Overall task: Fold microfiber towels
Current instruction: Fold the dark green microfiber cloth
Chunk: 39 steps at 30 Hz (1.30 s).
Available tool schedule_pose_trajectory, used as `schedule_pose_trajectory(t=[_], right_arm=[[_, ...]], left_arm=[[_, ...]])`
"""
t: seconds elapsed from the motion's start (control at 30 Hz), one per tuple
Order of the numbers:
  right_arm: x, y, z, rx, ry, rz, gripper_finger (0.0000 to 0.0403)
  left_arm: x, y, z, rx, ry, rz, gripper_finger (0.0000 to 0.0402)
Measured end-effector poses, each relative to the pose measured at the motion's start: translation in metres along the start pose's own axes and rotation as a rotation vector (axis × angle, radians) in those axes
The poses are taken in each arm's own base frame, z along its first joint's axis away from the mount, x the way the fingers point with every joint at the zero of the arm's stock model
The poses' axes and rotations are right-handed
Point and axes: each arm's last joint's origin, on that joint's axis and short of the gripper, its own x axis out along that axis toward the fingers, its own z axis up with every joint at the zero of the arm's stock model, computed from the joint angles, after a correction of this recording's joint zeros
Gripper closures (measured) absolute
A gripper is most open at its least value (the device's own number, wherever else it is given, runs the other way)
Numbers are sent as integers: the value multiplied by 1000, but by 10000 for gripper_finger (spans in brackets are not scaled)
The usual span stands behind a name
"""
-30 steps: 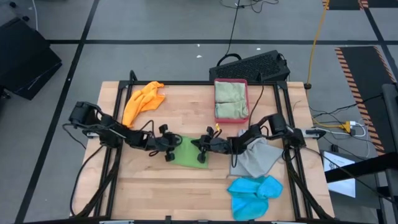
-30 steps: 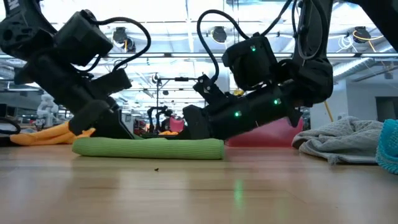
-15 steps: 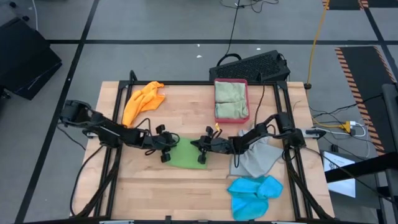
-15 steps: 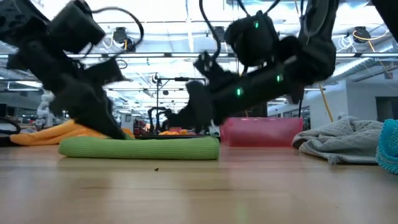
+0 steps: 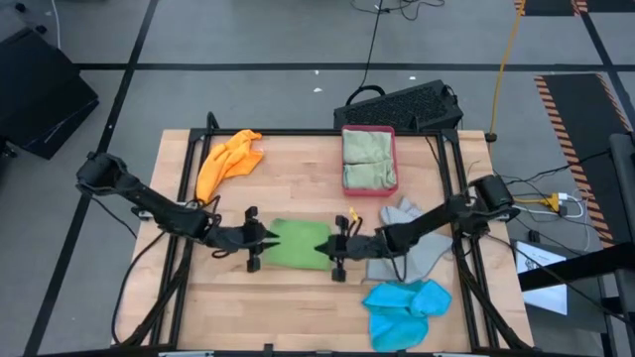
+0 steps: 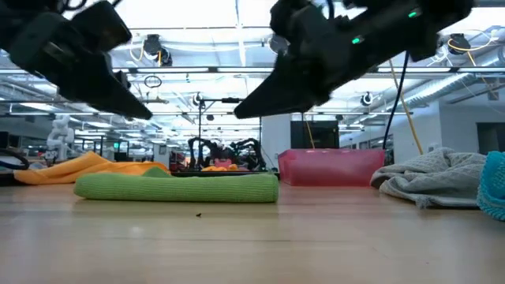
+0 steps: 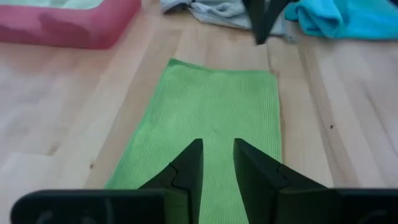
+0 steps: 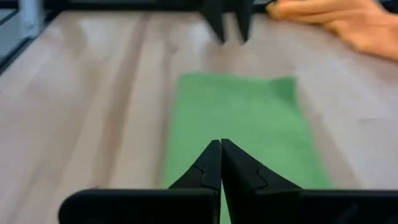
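Towels are spread over the wooden table [image 5: 298, 159], and the one in hand is the bright green towel [image 5: 296, 244], lying flat near the middle as a folded strip. Its long axis runs across the table, from one arm toward the other, so each short end faces a gripper. The left gripper [image 5: 260, 238] hangs just above the strip's left end, its fingers [image 7: 189, 163] a little apart and holding nothing. The right gripper [image 5: 335, 248] hangs just above the right end, its fingers [image 8: 222, 163] pressed together and empty. Both arms look about equally near, so I judge another fold along the length could start from either end. The low view shows both grippers raised clear of the cloth.

An orange towel [image 5: 226, 161] lies toward the table's far left. A grey towel [image 5: 417, 238] and a blue towel [image 5: 407, 307] sit on the right. Pale green towels [image 5: 367, 159] rest in the pink tray [image 5: 346, 185].
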Motion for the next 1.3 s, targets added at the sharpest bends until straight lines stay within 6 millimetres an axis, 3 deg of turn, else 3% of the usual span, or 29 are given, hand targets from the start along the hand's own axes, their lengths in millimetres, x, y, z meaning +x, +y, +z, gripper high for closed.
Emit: schedule_pose_trajectory(t=[0.17, 0.3, 0.73, 0.97, 1.1, 1.3], right_arm=[[-13, 31, -9, -40, 28, 45, 401], [-23, 53, -15, -76, 17, 31, 378], [-47, 84, -39, -93, 89, -31, 276], [-63, 102, -42, -77, -10, -128, 270], [-64, 104, -40, -58, -34, -134, 270], [-61, 100, -38, -43, -33, -145, 270]], left_arm=[[-4, -19, 9, 61, 19, 24, 309], [-4, -38, 14, 103, 15, 14, 309], [8, -80, -38, 295, 136, -10, 303], [16, -84, -57, 386, 126, 107, 219], [19, -83, -57, 410, 97, 158, 167], [27, -74, -59, 419, 151, 189, 147]])
